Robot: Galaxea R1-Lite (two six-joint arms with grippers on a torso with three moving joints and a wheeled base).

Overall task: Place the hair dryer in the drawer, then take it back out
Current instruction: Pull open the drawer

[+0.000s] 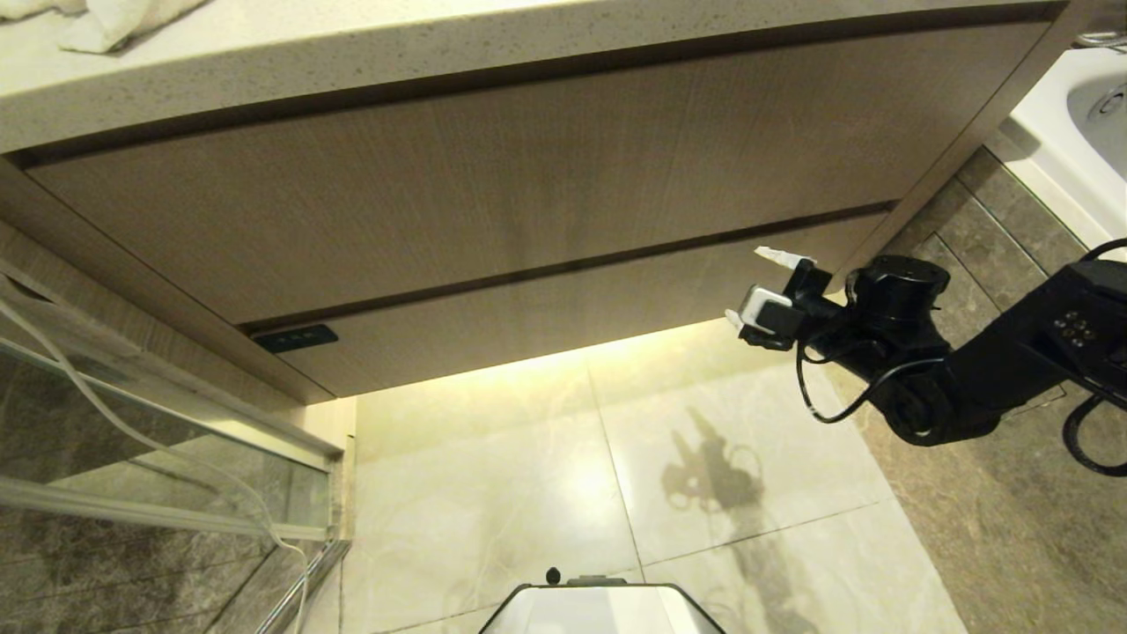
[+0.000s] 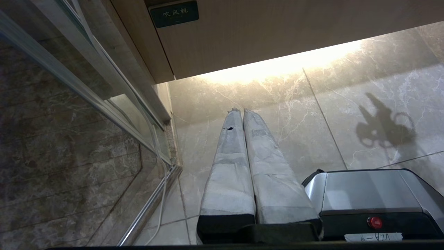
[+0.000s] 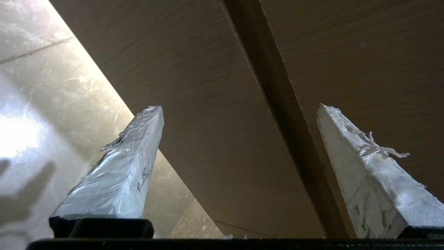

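Observation:
The drawer [image 1: 563, 326] is the narrow wood-grain front at the foot of the vanity, pushed in flush, with a small dark plate [image 1: 295, 338] at its left end. The hair dryer is out of view. My right gripper [image 1: 748, 286] hovers just before the drawer's right end, open and empty. In the right wrist view its fingers [image 3: 131, 166] straddle the drawer front [image 3: 194, 104] and the dark gap above it. My left gripper [image 2: 241, 111] is parked low over the floor, shut on nothing, below the drawer [image 2: 277, 34] and its plate [image 2: 174, 13].
A taller wood-grain panel [image 1: 493, 176] sits above the drawer, under a pale countertop [image 1: 352, 53] with a towel [image 1: 106, 22]. A glass shower partition [image 1: 132, 440] with a white cable stands left. A white tub [image 1: 1074, 150] is at right. My base [image 1: 599, 608] is over the marble floor.

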